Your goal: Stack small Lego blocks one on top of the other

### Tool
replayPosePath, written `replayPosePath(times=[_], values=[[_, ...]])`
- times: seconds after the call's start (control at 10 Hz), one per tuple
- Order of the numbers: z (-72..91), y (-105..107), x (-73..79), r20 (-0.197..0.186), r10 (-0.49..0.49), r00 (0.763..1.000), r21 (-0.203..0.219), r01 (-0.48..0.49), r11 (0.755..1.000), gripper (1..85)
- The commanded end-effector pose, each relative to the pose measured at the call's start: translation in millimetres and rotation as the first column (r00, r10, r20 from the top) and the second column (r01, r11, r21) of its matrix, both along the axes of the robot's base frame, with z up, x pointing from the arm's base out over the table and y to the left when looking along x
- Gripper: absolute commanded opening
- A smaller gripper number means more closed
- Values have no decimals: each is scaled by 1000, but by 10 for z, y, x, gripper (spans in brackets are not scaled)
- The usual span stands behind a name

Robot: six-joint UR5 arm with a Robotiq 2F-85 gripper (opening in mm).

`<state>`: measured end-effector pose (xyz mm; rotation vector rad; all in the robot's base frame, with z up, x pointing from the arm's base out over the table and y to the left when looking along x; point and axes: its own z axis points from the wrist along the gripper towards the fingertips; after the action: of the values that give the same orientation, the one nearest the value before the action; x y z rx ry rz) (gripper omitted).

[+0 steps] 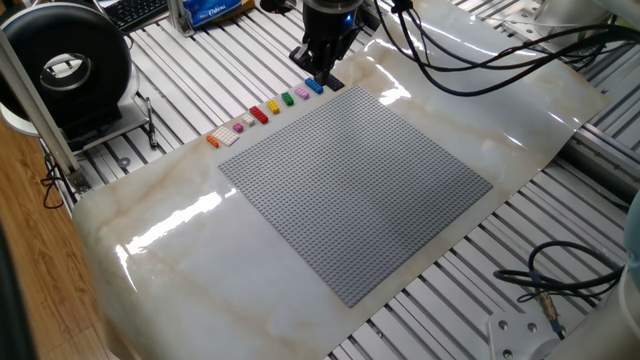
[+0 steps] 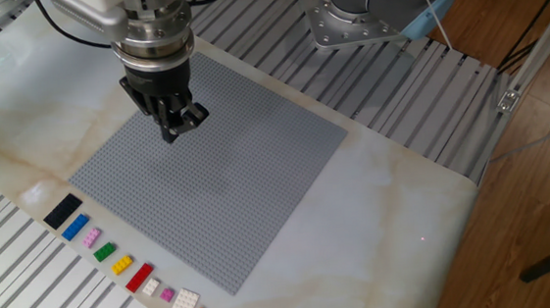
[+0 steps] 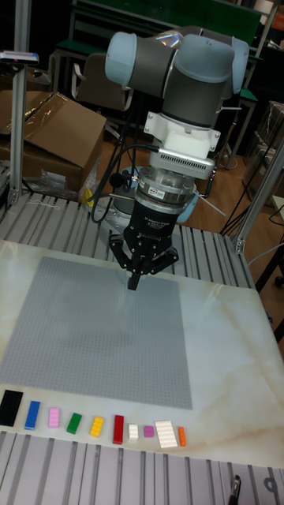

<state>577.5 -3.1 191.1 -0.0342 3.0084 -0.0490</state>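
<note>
Gripper [image 3: 135,282] hangs above the grey baseplate [image 3: 95,339], pointing straight down. Fingers drawn together to a point, nothing between them; it carries no brick. Judged: task not begun, no stack anywhere.

Bricks lie in a single row on the marble just off the baseplate's edge, spaced apart, none touching. Order in the tall view, left to right: black [image 3: 10,407], blue [image 3: 32,414], pink [image 3: 54,417], green [image 3: 74,423], yellow [image 3: 97,426], red [image 3: 119,429], then small white and pale pieces, then orange [image 3: 182,435] at the far end. Spacing probably leaves finger room on either side of each.

Gripper is well clear of the row. Next move likely calls for opening, then descending over one brick.
</note>
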Motion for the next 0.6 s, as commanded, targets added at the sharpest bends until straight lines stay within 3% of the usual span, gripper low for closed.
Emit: replayPosePath(times=[0.0, 0.5], values=[[17, 8, 6, 1, 3, 1000, 4, -3, 1000, 10], [17, 7, 8, 1, 1, 1000, 3, -1, 1000, 10]])
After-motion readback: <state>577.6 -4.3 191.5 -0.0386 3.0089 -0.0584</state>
